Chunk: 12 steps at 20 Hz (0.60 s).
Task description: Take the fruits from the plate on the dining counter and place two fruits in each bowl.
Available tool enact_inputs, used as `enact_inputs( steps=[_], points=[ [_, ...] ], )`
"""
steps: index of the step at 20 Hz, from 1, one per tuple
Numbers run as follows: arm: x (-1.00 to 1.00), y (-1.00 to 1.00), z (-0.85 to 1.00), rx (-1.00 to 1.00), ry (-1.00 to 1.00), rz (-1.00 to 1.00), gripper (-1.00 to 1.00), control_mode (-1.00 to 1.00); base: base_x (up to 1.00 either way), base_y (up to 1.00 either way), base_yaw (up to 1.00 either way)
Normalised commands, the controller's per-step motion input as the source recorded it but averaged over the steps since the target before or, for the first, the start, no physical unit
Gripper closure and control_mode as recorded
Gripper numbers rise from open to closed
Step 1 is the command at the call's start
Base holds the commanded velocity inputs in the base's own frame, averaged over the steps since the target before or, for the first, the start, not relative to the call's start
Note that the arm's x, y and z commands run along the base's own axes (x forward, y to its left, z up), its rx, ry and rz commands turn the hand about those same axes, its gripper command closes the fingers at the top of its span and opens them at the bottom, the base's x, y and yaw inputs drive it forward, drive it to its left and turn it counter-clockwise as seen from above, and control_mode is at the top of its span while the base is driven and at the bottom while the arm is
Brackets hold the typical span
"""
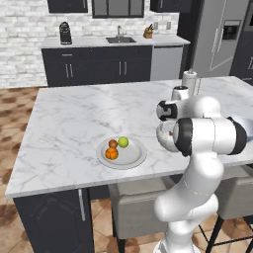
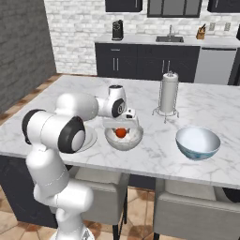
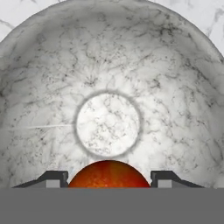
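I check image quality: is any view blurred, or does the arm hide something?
Hand view: sharp, bowl evenly lit, red-orange fruit cropped at bottom. Left base view: the arm hides most of that bowl. Right base view: clear, soft shadows.

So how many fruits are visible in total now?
4. Three are on the plate: an orange fruit, a brownish-red fruit and a yellow-green fruit. The red-orange fruit is between the claw fingers, over the speckled bowl.
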Motion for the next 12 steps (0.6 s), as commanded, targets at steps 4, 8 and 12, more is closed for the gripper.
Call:
enact_inputs(
  steps=[4,8,12],
  points=[
    [0.06,0.00,-0.10,0.00,0.00,0.00,1.00,-1.00,0.00,0.00,0.00],
    [0.03,0.00,-0.03,0.00,0.00,0.00,-1.00,-1.00,0.00,0.00,0.00],
    [0.00,0.00,-0.11,0.00,0.00,0.00,-1.00,-1.00,0.00,0.00,0.00]
  ],
)
